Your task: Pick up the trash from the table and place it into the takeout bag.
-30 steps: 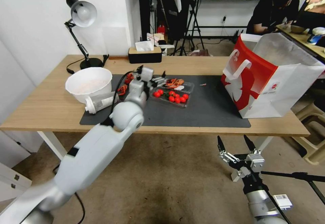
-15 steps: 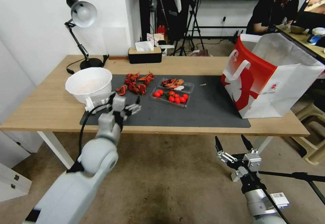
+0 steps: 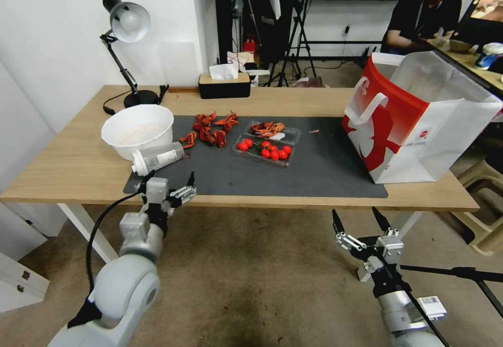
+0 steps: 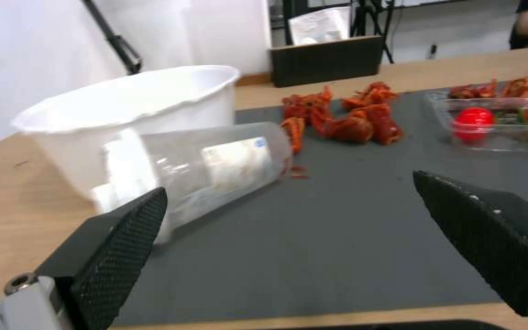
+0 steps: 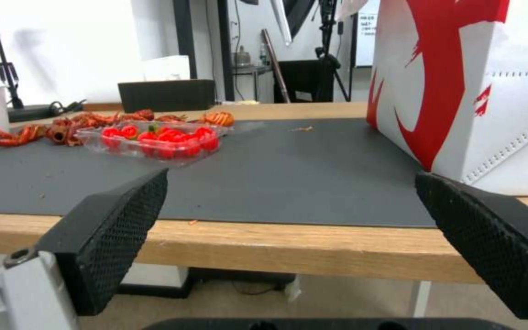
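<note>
Mat bare btwn clear tray of tomatoes and takeout bag: room to pass there. Bag mouth open on top. Left end crowded: white bowl, bottle lying on its side touching it, crayfish shells just beyond. Near mat edge free in front of left gripper.

Bright even indoor light, soft shadows; wide-angle bending at edges

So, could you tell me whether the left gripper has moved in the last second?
Yes. The left gripper, jaws open, has drawn back from over the crayfish shells to the table's near edge.
</note>
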Robot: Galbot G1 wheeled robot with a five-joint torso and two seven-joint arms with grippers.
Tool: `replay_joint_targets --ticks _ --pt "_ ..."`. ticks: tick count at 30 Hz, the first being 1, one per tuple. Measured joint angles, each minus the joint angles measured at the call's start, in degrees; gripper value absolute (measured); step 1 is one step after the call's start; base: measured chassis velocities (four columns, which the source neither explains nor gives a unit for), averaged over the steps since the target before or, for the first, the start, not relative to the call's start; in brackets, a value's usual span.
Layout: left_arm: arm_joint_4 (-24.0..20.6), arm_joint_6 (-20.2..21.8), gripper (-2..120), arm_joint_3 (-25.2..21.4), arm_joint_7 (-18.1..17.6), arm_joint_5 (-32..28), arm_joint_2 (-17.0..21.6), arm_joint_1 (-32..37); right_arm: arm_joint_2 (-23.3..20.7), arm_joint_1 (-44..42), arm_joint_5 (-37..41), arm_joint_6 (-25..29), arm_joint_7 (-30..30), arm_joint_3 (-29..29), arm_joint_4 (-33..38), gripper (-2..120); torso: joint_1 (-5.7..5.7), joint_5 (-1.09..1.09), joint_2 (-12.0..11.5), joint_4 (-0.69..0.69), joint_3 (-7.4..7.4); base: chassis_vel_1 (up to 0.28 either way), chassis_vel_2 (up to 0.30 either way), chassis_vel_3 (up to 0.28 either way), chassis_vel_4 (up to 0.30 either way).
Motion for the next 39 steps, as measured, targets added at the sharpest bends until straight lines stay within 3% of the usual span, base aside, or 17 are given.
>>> replay_joint_targets --ticks 6,15,30,39 --pt "-0.3 -1.4 100 -3.6 2.0 -1.2 -0.8 3.1 -0.1 0.2 0.1 0.0 0.0 -0.1 -0.1 100 0.0 -0.01 0.0 -0.01 0.0 0.0 0.0 0.0 0.0" --pt "-0.5 -1.8 100 -6.4 2.0 -2.0 -1.9 5.6 0.0 0.0 0.1 0.0 0.0 -0.1 -0.1 100 0.01 -0.01 0.0 -0.01 0.0 0.0 0.0 0.0 0.0" --pt "4.3 -3.6 100 -9.5 2.3 -5.5 -1.0 1.0 0.2 0.1 0.1 -0.2 0.0 0.1 0.0 100 0.01 -0.01 0.0 0.0 0.0 0.0 0.0 0.0 0.0" --pt "8.2 -5.3 100 -10.6 8.7 -10.0 1.9 -4.2 0.2 0.2 -0.1 -0.3 0.0 -0.1 -0.1 100 0.01 -0.01 0.0 -0.01 0.0 0.0 0.0 0.0 0.0"
